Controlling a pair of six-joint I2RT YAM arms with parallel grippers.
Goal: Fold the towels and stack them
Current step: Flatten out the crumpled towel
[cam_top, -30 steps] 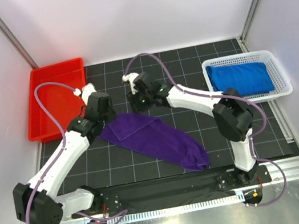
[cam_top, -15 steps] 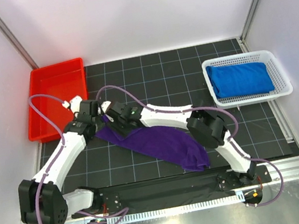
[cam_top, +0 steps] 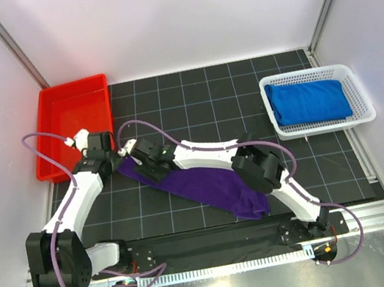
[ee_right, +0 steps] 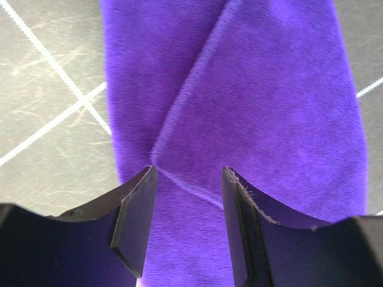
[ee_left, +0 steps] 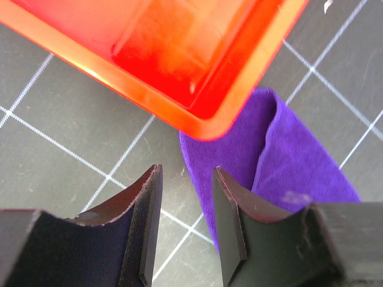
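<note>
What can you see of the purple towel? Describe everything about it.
The purple towel is a soft, plush-looking cloth. It is loosely folded, with one flap overlapping along a slanting edge. It lies flat on the black gridded mat, running diagonally from the near corner of the red tray toward the table's near edge. Both arms' jaws stand open over its far-left end and grip nothing. Whether the towel touches the tray cannot be told.

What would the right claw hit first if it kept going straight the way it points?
The purple towel: the right gripper, jaws apart, aims down at the diagonal edge of its folded-over flap. How near it hangs is unclear.
</note>
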